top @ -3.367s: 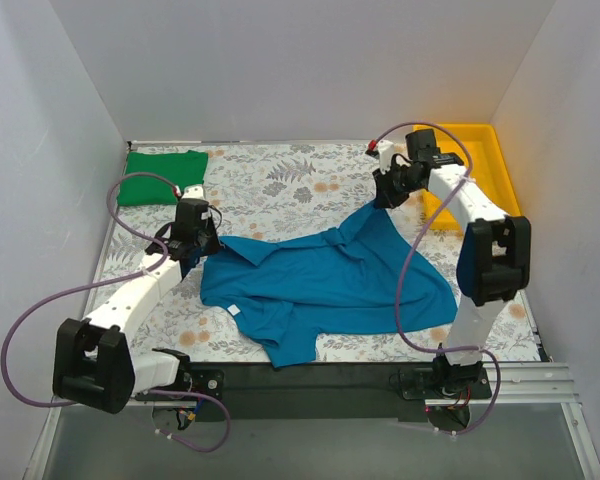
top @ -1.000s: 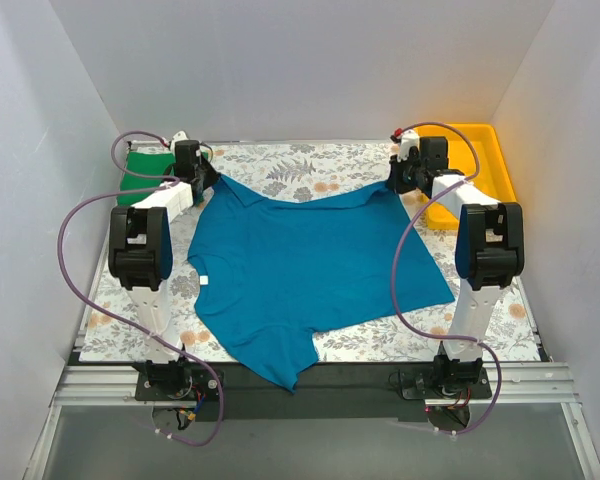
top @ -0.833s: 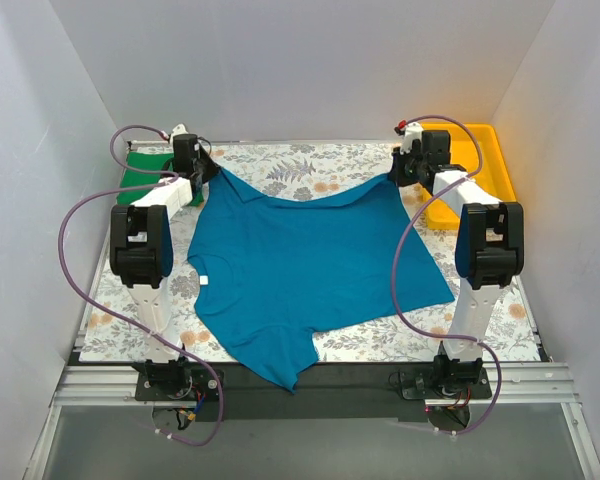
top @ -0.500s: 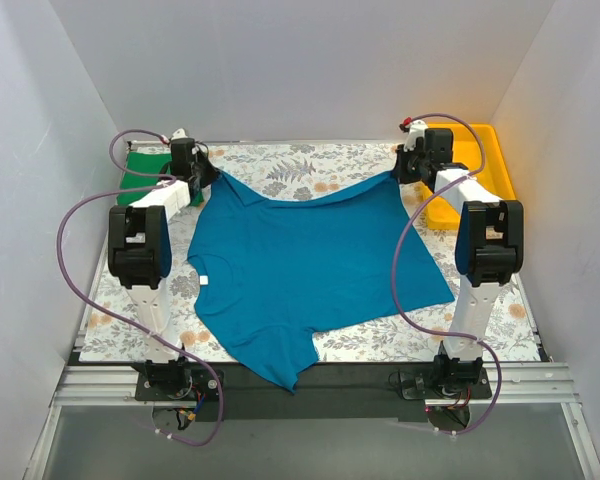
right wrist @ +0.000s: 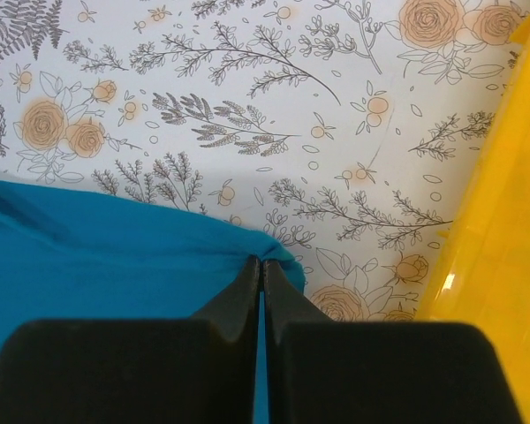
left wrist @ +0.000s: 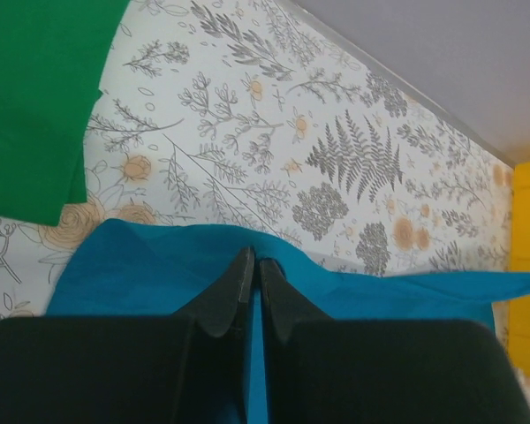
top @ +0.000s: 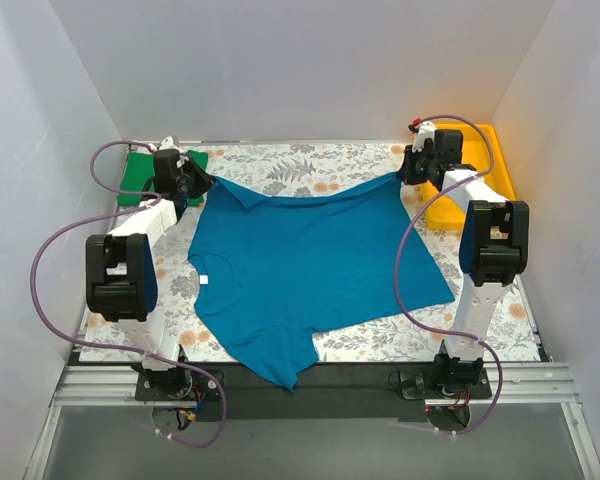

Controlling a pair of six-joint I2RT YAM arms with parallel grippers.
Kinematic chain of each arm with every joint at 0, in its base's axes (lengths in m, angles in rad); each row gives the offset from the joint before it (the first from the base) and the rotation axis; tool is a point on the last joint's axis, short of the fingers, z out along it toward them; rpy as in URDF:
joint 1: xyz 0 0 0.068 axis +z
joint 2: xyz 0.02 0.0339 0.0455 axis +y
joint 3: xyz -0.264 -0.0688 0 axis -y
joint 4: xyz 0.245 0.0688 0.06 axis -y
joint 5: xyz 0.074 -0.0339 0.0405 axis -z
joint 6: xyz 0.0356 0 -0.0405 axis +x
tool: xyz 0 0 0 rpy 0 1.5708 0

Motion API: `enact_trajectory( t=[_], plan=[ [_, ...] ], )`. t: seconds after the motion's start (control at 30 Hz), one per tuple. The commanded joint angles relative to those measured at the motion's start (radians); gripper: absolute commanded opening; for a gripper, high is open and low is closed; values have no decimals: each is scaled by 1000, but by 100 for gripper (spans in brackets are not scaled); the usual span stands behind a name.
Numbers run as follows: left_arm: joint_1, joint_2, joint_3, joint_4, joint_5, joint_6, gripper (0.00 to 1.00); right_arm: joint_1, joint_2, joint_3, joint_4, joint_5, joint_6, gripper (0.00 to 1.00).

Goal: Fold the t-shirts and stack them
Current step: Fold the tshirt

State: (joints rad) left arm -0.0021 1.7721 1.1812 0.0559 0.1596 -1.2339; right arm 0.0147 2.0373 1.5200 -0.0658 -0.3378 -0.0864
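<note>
1. Done: the green tee (top: 135,178) lies folded on the table (top: 300,160), just left of the left claw (top: 195,180) (it looks like the base of the stack).
2. In hand: the blue tee (top: 300,270) lies spread and nearly flat, reaching from both claws back toward the arm bases. No fold shows in it yet, save a small flap at the far edge by the left claw.
3. The left claw's fingers are pressed together, pinching the blue tee's far left corner.
4. The right claw (top: 405,172) is likewise clamped on the far right corner, with the tray (top: 492,150) just to its right.
5. Left to do, I judge: fold the blue tee, then set it on the green one. Roughly half the task remains.
</note>
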Motion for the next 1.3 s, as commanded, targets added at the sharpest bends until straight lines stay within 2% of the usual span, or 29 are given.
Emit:
enact_trajectory(
  t=[0.0, 0.43, 0.9, 1.27],
  plan=[
    [1, -95, -51, 10, 64, 17, 0, -4, -19, -15, 15, -30, -18, 1],
    [1, -302, -207, -42, 113, -9, 0, -38, -42, -35, 12, -41, -36, 1],
    [1, -405, -245, -126, 201, -7, 0, -48, -85, -72, 8, -87, -81, 1],
    [1, -496, -259, -179, 189, -19, 0, -48, -101, -73, -6, -83, -102, 1]
  ],
)
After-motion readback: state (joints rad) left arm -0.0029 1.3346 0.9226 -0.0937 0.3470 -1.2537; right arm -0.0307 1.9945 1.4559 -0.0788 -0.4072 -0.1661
